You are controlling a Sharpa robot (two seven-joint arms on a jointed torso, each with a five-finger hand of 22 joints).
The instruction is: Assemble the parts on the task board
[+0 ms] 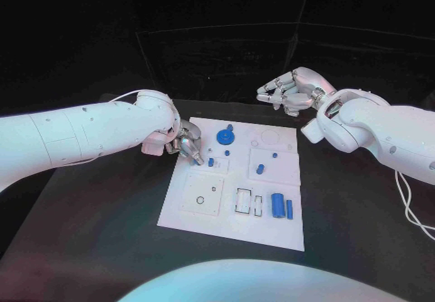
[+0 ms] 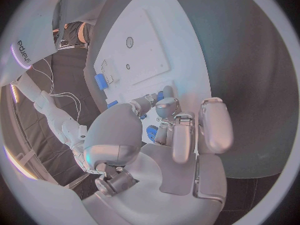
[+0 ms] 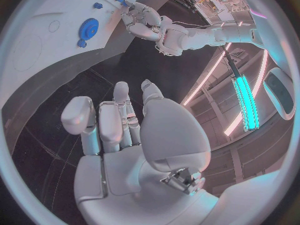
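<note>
Centrally, a white task board (image 1: pixel 195 217) lies on the black table (image 1: pixel 100 239). Left hand (image 1: pixel 185 146): at the board's left edge, fingertips down at a small blue part (image 1: pixel 210 162); whether it grips the part cannot be told. Right hand (image 1: pixel 291 92): raised beyond the board's far right corner, fingers loosely apart, holding nothing. On the board: blue gear (image 1: pixel 225 135), blue peg (image 1: pixel 260 168), two blue cylinders (image 1: pixel 278 206) near the front right.
</note>
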